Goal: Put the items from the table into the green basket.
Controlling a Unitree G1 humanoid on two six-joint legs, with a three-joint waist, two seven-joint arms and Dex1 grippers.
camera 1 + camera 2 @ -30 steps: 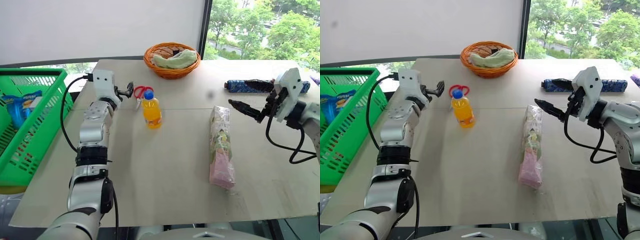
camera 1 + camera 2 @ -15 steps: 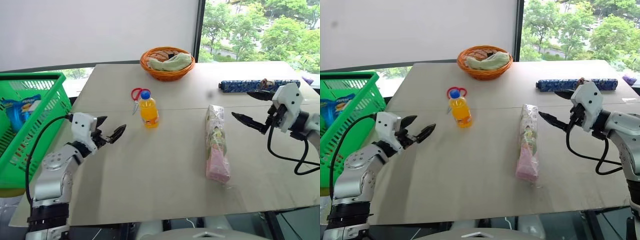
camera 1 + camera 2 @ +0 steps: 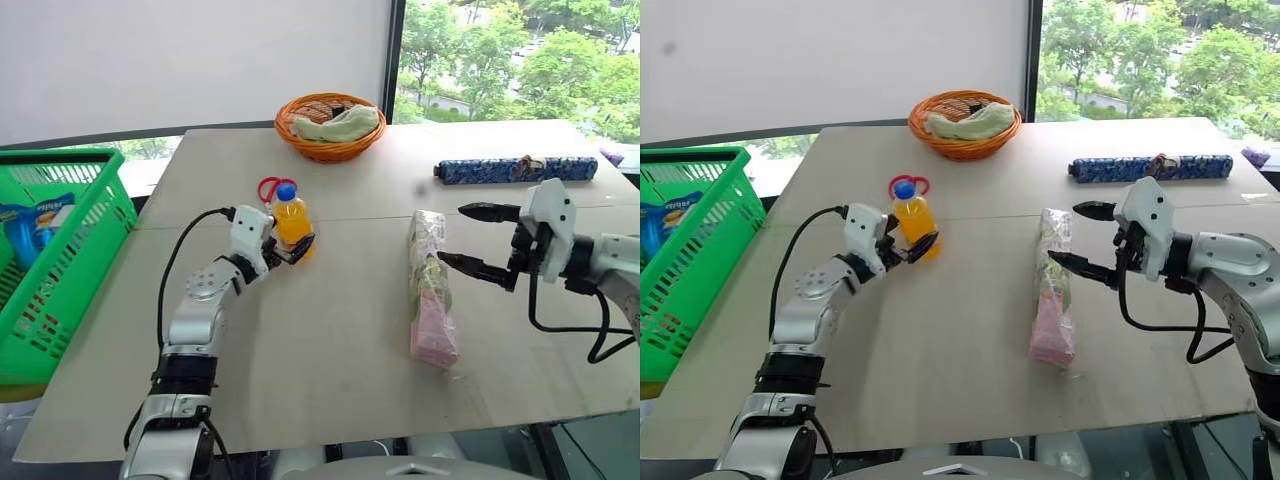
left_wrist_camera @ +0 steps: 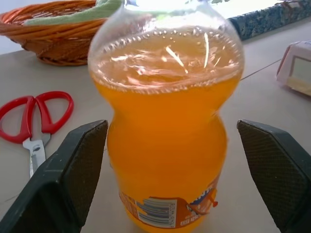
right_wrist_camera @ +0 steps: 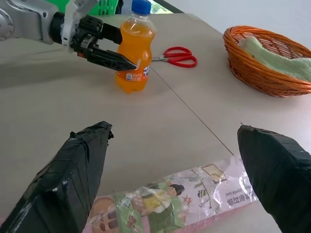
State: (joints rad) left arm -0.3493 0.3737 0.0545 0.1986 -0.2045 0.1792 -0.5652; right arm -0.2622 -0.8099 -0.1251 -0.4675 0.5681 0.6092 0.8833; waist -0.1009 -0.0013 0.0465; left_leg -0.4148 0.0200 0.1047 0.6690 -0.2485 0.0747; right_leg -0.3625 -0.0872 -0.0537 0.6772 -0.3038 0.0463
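Bottle: the orange drink bottle point(image 3: 292, 222) stands upright on the table point(image 3: 330, 380), just on the near side of the seam, blue cap up, so its long axis is vertical.
Left gripper: the left gripper point(image 3: 287, 247) comes in level from the bottle's left and near side, fingers spread wide with the lower body of the bottle between them; in the left wrist view there is clear table on both sides between each finger point(image 4: 73, 179) and the bottle, so nothing is grasped yet.
The relation that counts: the bottle sits squarely in the gap, slightly nearer one pad than the other. I'd say all that is wanted is to close.
Scissors: the red-handled scissors point(image 3: 268, 190) lie flat just behind the bottle, apart from it, handles pointing away from the robot.
Packet: the long pink-and-green packet point(image 3: 432, 290) lies flat to the right, its length running away from the robot; well apart from the bottle.
Right gripper: the right gripper point(image 3: 478, 240) hangs just right of the packet's far half, jaws released and empty, pointing left towards it; the nearer arm for that item, by my reckoning.
Basket: the green basket point(image 3: 95, 235) stands off the table's left edge, with a blue packet already inside.
Risk: a lopsided closing could nudge the upright bottle over.
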